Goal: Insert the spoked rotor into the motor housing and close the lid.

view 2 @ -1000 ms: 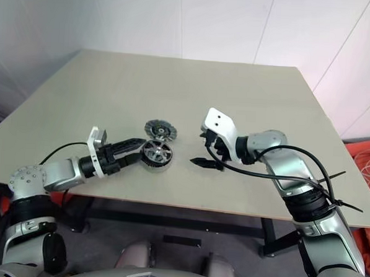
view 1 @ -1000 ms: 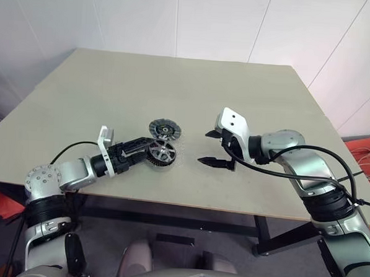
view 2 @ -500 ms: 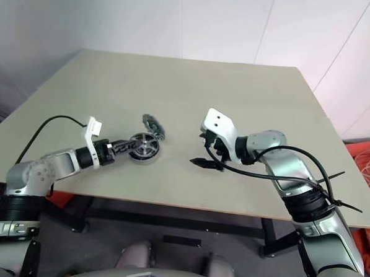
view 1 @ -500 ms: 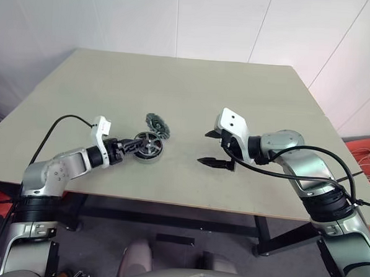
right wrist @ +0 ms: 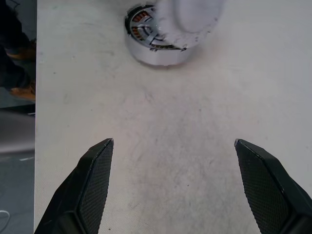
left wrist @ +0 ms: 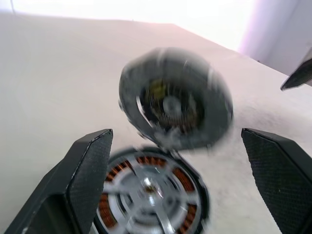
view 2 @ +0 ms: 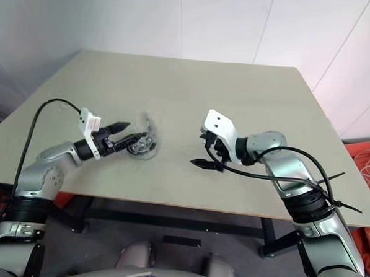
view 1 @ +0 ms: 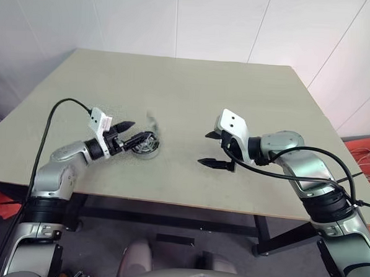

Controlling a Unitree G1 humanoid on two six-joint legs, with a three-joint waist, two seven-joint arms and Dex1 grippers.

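On the left side of the table (view 1: pixel 249 104), the left gripper (view 1: pixel 130 133) reaches in level from the near-left edge, its two black fingers spread wide with nothing between them. Just past its fingertips sits the motor housing (view 1: pixel 144 147), flat on the tabletop; from the left wrist view its copper-brown windings ring a silver centre, and the spoked rotor (left wrist: pixel 152 195) appears to sit inside it, silver arms running out from the middle. Right behind the housing, and overlapping its far edge, is the lid (left wrist: pixel 175 99), a dark round disc that is blurred in every view; it looks tilted up on edge rather than lying flat, and I cannot tell whether it touches the housing.

Further right, well apart from the housing across a bare stretch of table, the right gripper (view 1: pixel 213 148) hangs above the surface, angled downward and toward the left. Its fingers are also splayed wide and empty, with the housing in line ahead of them.
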